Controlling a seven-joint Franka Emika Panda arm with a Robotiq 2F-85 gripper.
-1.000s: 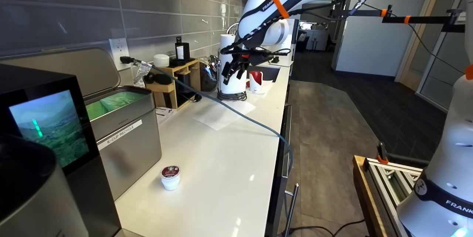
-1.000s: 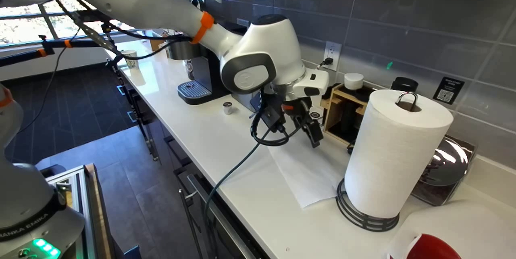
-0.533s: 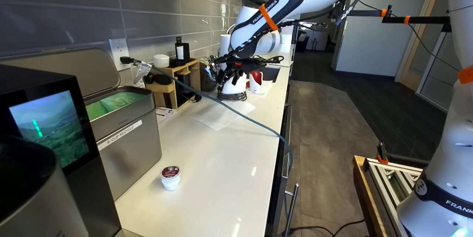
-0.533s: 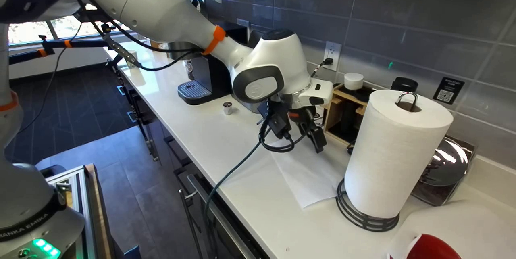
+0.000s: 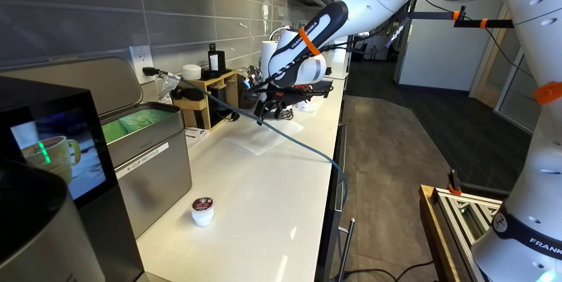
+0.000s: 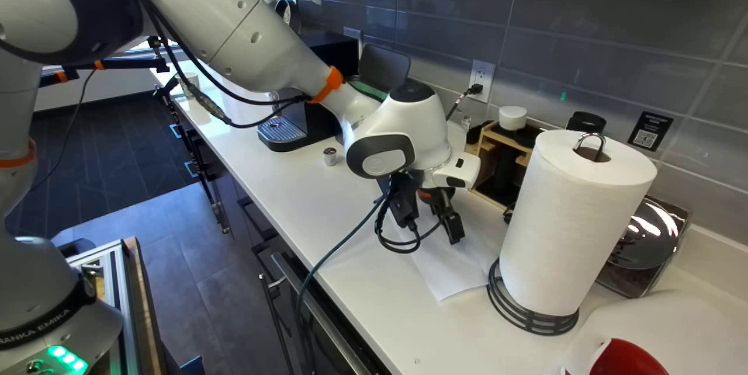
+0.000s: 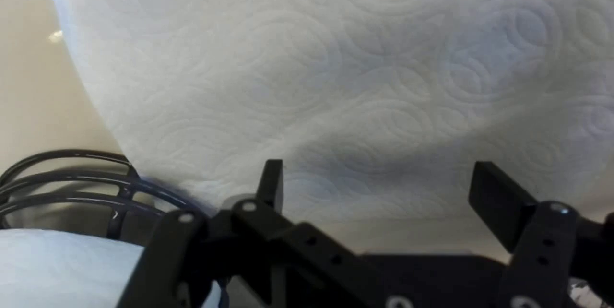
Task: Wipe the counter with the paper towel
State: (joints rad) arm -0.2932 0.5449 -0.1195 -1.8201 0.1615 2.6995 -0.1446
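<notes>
As a white robot arm (image 6: 257, 42) bends over a long off-white desk (image 5: 254, 211), its black claw (image 7: 376, 173) hangs wide, the two fingers (image 7: 272, 183) spread well apart above a white paper towel (image 7: 288, 82). The embossed towel lies unfolded on the desk, lightly rippled, as the wrist view shows; whether the fingers touch it cannot be told. One end of the towel reaches the black wire base (image 6: 532, 323) of a tall, upright paper roll (image 6: 575, 223). Near the towel, by a gray tiled wall (image 5: 175, 27), a wooden rack (image 5: 232, 93) carries a round white container (image 5: 192, 72). In an exterior view, a small white cup (image 5: 203, 218) with a dark red top stands upright, well apart from the towel and near a metal bin (image 5: 153, 181) marked "K-CUP RECYCLE," its lid (image 5: 101, 82) raised above a green liner (image 5: 138, 123). A blue cable (image 5: 316, 152) passes over the desk and hangs past its front edge. A screen (image 5: 90, 172) near the bin displays a picture of a mug. At the lower corner of an exterior view, a red-and-white item (image 6: 628, 358) sits partly out of frame, near the roll.
</notes>
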